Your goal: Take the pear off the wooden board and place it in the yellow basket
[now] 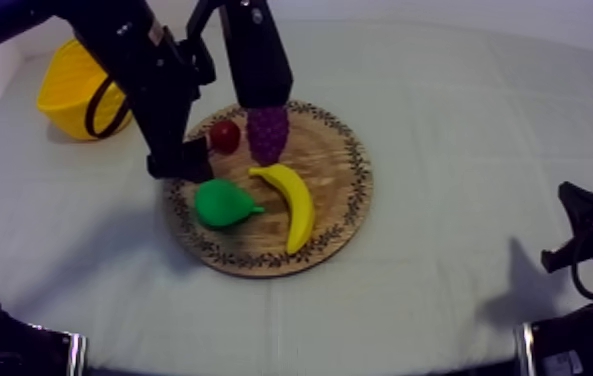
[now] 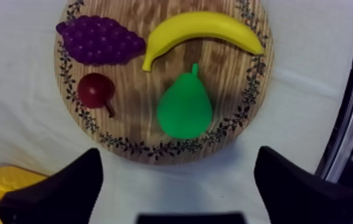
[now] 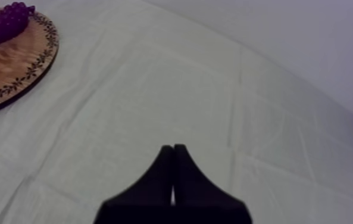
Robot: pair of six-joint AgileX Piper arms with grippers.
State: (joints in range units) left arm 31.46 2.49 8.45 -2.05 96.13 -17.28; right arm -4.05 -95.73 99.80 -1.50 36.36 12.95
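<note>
The green pear [image 1: 225, 203] lies on the left part of the round wooden board [image 1: 335, 170], beside the banana [image 1: 292, 202]. Grapes [image 1: 268, 132] and a small red fruit [image 1: 224, 135] lie farther back. My left gripper [image 1: 185, 160] hangs over the board's left rim. In the left wrist view its fingers stand wide apart, open [image 2: 178, 154], with the pear [image 2: 183, 110] just ahead of them and untouched. The yellow basket [image 1: 78, 92] stands at the back left. My right gripper [image 3: 173, 156] is shut on nothing, low at the right [image 1: 585, 245].
The left arm's dark links cross above the board's back edge and partly cover the grapes. A corner of the basket [image 2: 0, 184] shows beside my left finger [image 2: 65, 184]. Bare cloth stretches between the board [image 3: 18, 59] and the right arm.
</note>
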